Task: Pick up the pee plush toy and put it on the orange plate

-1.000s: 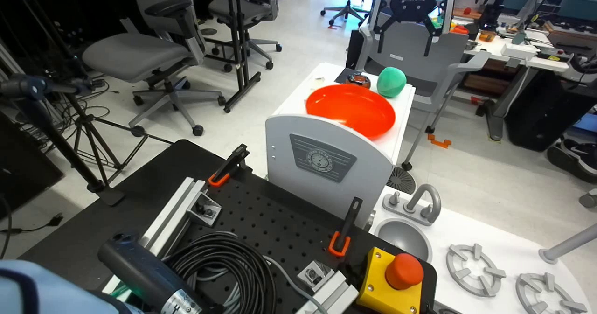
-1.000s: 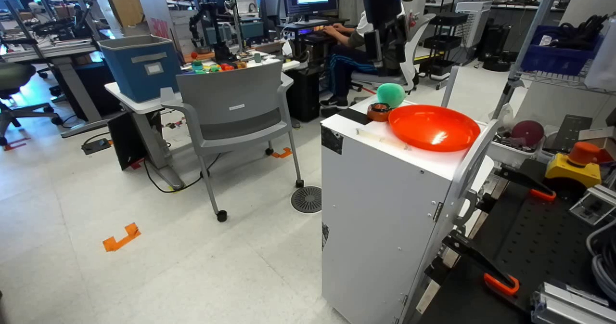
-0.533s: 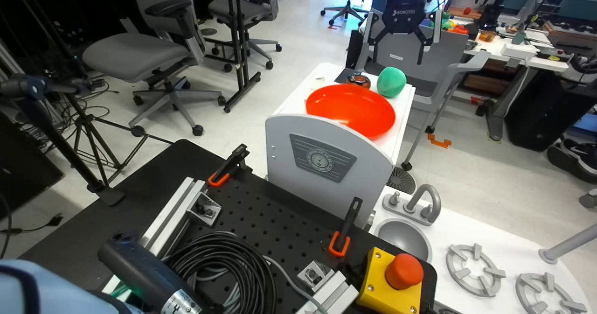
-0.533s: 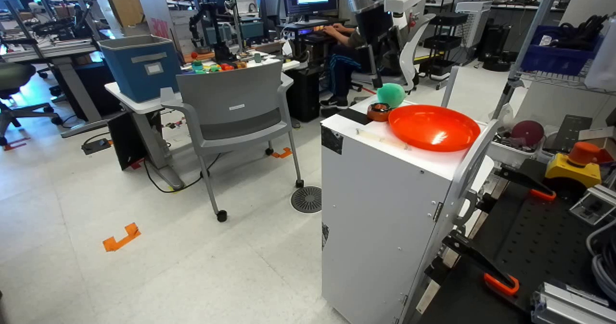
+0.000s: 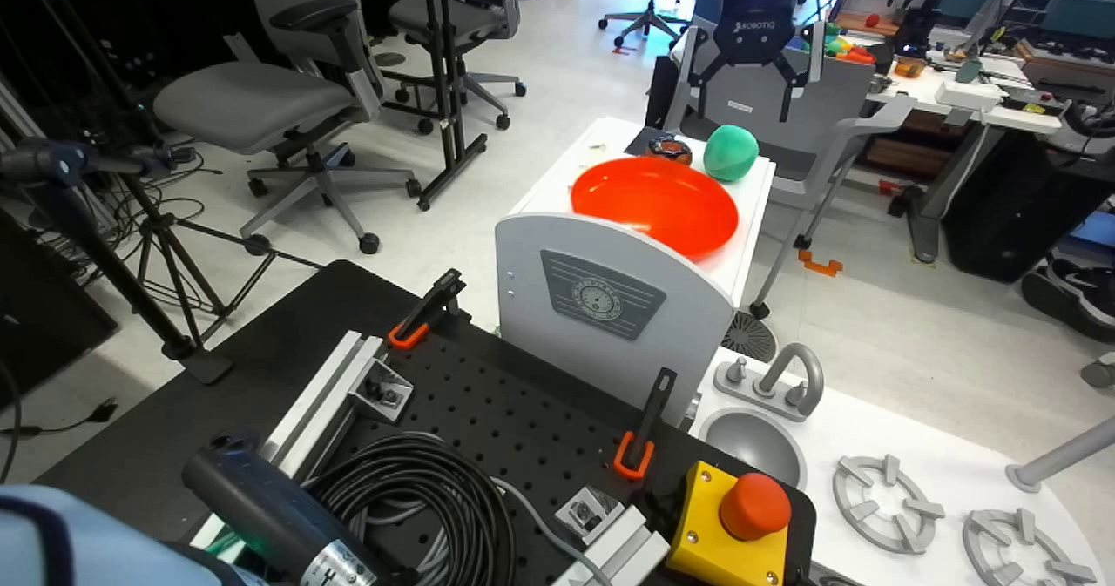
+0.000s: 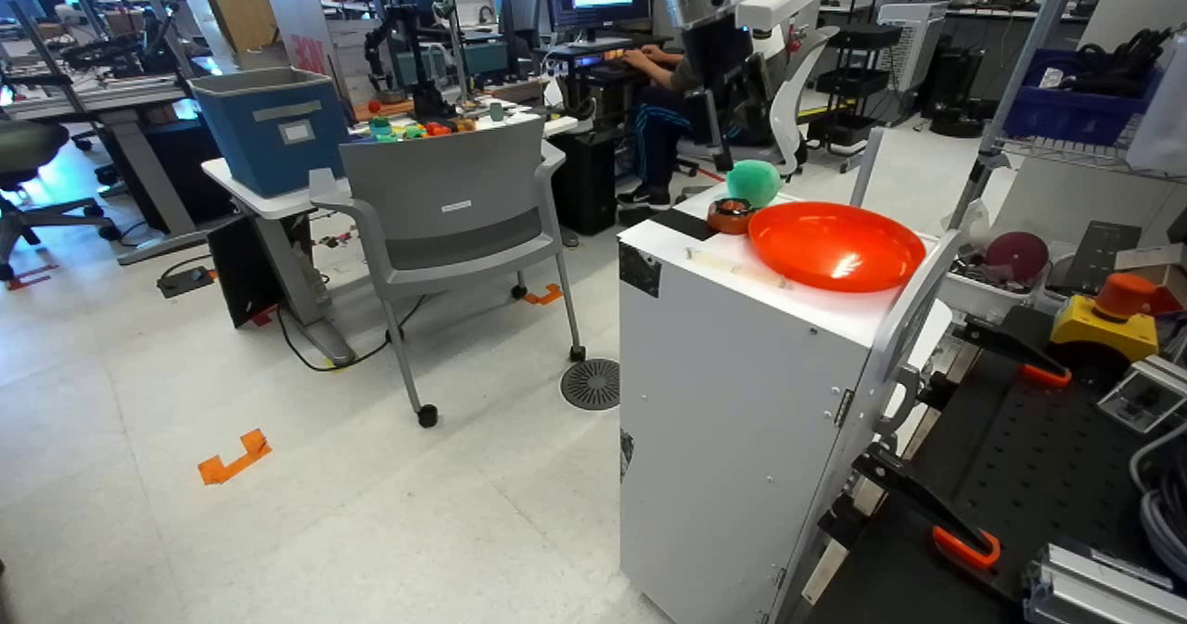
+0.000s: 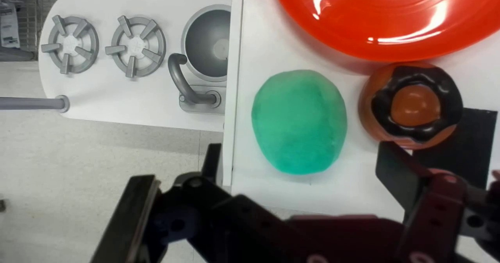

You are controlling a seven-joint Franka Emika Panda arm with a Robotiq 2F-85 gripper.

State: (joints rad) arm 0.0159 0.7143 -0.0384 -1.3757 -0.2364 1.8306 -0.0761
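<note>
The pee plush toy is a round green ball on the white cabinet top, seen in both exterior views and in the middle of the wrist view. The bright orange plate lies beside it on the same top, in both exterior views and at the wrist view's upper right. My gripper is open and empty, above and behind the ball. In the wrist view the ball appears between and ahead of the open fingers, touching neither.
A brown, black-glazed ring-shaped object sits close beside the ball and plate. The cabinet's raised grey end panel stands beside the plate. A toy sink and tap adjoin the cabinet. A grey chair stands near it.
My gripper has come lower and tilted over the last second, its fingers now nearer the ball. In the last half second it has barely moved. The ball and plate have not moved.
</note>
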